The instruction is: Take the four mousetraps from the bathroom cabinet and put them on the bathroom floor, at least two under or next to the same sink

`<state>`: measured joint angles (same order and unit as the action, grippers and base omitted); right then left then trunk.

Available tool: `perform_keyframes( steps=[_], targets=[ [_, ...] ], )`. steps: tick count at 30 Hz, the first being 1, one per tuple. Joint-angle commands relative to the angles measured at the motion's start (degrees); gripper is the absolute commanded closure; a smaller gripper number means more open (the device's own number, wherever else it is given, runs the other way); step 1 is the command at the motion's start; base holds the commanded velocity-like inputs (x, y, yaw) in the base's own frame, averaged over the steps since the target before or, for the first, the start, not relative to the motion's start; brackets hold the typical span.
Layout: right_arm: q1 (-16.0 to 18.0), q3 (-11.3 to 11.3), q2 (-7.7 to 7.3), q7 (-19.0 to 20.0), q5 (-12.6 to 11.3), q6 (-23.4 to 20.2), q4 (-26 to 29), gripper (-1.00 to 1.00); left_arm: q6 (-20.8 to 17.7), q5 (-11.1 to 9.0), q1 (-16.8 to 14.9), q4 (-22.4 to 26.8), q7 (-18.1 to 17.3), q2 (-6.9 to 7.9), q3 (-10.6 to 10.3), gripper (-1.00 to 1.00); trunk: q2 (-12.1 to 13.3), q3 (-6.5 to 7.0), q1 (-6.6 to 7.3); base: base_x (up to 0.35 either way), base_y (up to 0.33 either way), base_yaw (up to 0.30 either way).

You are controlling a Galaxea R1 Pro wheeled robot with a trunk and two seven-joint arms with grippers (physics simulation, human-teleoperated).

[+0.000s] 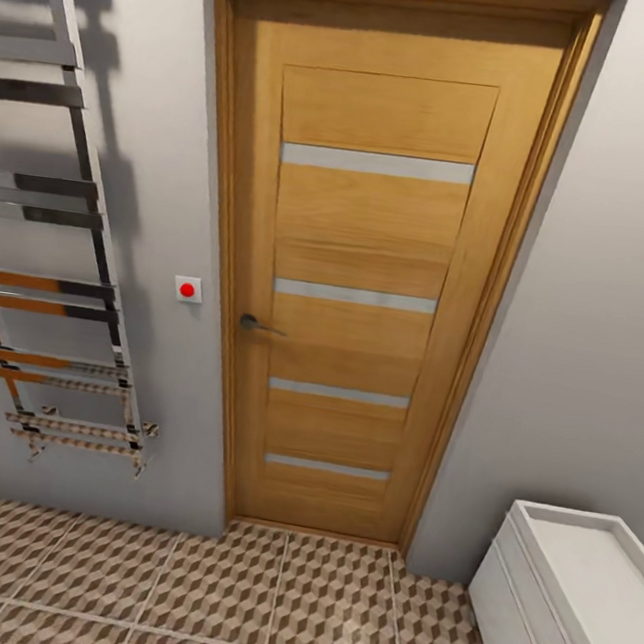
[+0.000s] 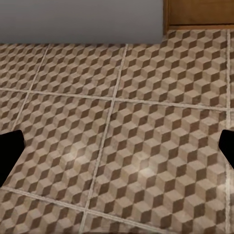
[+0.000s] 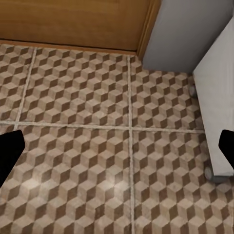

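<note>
You are looking down through both wrist cameras at the bathroom floor (image 2: 122, 146), large square tiles printed with a brown, beige and white cube pattern and pale grout lines. The left arm's black fingers (image 2: 9, 148) are showing at the two edges of its view, spread wide apart with nothing between them; the right arm's black fingers (image 3: 9, 151) are sitting the same way, open and empty.

Just beside the right fingers, the small white cube unit with a tray top (image 1: 571, 594) is standing on the tiles on short round feet (image 3: 208, 172), to the right of the door. Beyond it, the tall orange-brown wooden door (image 1: 365, 297) with pale horizontal glass strips and a dark lever handle (image 1: 256, 325) is facing you, closed. A white wall switch with a red spot (image 1: 187, 288) is sitting left of the door, and a chrome ladder-style towel rail (image 1: 55, 279) is hanging further left.

You are facing neither the mousetraps, the drawer chest nor the basin, so which arm is nearer cannot be judged yet. You are probably going to need to turn the base away from the door to find the chest.
</note>
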<state>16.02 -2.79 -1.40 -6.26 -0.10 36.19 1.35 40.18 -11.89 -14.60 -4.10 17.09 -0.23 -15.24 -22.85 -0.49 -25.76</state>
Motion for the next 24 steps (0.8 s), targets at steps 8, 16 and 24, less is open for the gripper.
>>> perform_keyframes(
  steps=[8,16,24],
  targets=[
    [0.0,-0.3,-0.01,-0.3,0.0,0.1,0.0,-1.0,0.3,-0.3,-0.1,-0.2,0.1,-0.04,-0.5,-1.0,-0.1,0.12,-0.03,0.0,0.0,0.255],
    [0.1,-0.4,-0.01,-0.3,0.0,0.0,0.0,-1.0,0.3,-0.3,-0.1,-0.2,0.1,-0.04,-0.5,-1.0,-0.1,0.28,-0.03,0.0,0.0,0.255],
    [0.0,-0.4,-0.01,-0.3,0.0,0.0,0.0,-1.0,0.3,-0.3,-0.1,-0.2,0.1,-0.04,-0.5,-1.0,-0.1,0.45,-0.03,0.0,0.0,0.255]
  ],
)
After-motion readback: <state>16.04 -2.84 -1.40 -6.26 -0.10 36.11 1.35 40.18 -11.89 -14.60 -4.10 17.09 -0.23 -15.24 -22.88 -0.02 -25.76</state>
